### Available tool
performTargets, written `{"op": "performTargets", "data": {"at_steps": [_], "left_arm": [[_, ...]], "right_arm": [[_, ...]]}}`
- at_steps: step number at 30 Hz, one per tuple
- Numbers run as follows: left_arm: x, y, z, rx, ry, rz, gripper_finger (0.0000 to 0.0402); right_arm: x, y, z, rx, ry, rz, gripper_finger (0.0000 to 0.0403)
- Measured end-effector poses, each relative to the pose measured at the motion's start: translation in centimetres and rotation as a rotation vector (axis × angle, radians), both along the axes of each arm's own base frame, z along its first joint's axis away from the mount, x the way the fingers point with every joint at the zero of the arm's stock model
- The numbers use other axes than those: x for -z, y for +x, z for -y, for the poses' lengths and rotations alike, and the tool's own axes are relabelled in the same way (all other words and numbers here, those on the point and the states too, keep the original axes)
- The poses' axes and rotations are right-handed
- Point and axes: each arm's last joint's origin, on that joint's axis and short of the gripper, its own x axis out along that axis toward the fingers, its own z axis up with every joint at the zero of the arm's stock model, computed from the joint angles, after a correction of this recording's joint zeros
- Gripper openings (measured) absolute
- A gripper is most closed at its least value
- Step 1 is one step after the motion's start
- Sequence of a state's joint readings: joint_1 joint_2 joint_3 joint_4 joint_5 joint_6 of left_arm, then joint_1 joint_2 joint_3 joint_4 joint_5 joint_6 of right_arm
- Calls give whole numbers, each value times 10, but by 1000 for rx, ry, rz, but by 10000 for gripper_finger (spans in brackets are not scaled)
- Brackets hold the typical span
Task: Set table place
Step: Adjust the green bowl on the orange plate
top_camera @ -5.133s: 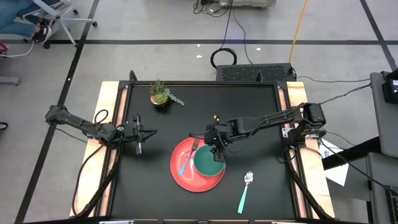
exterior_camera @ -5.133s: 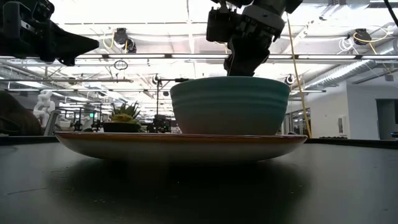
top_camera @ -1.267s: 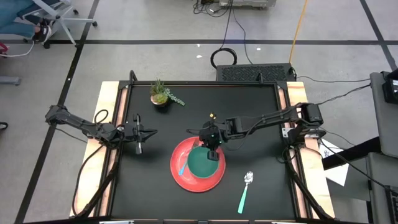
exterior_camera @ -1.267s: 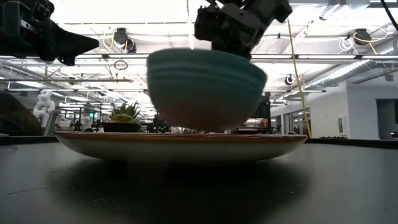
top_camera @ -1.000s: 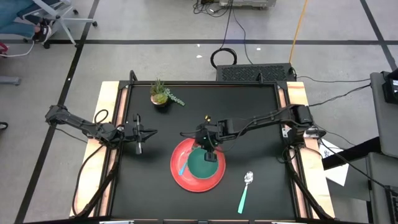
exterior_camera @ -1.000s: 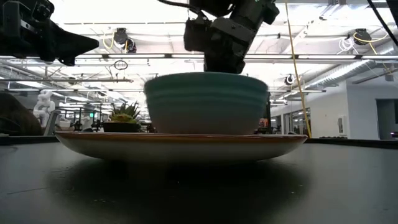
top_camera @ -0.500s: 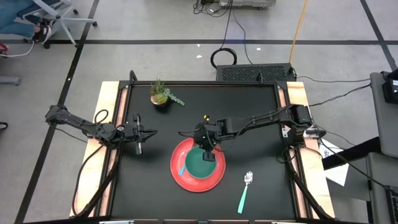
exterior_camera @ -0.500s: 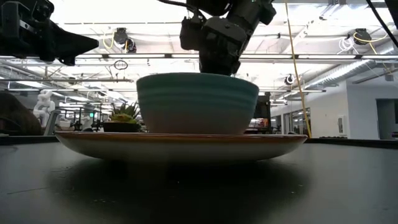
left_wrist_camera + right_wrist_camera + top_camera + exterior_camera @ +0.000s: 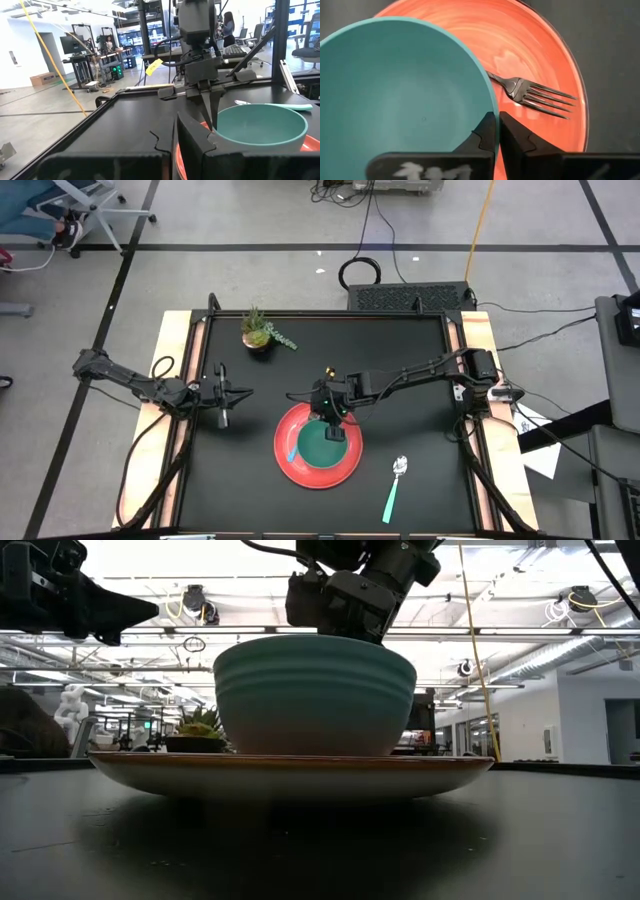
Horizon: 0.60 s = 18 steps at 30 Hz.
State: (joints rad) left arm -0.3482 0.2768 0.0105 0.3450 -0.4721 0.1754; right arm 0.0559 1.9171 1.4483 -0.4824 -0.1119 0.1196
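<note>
Two arms over black table (image 9: 400, 350). Left gripper (image 9: 243, 393) parked at left side, well apart from the place setting, fingers (image 9: 192, 140) nearly together, gripping nothing. Potted plant (image 9: 258, 330) near far-left corner, well clear of both pairs of fingers. Red plate (image 9: 290, 472) at table centre, just beyond and to the right of the left fingers' reach. Fork (image 9: 532, 93) lying on plate, tines beside the right fingers, teal handle (image 9: 293, 450) poking out from under the bowl's left side. Teal bowl (image 9: 322, 442) held slightly above plate, upright, base hidden behind plate's rim in low view (image 9: 315, 695). Right gripper (image 9: 335, 431) reaching in from right, fingers (image 9: 485, 135) pinched tight on bowl's rim at far edge, one finger inside the wall, one outside. Same grip seen from left wrist: thin finger pair coming down onto bowl rim (image 9: 261, 125). Spoon (image 9: 394, 488) on bare table right of plate, well apart from right fingers, bowl end toward far side, teal handle toward near edge, not touching plate.
</note>
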Motion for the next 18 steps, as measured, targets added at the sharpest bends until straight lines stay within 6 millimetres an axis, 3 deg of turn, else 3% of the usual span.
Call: {"op": "performTargets", "data": {"at_steps": [18], "left_arm": [[0,0,0,0,2,-4,28]], "right_arm": [[-2,-1,-1,0,-10,5,8]]}}
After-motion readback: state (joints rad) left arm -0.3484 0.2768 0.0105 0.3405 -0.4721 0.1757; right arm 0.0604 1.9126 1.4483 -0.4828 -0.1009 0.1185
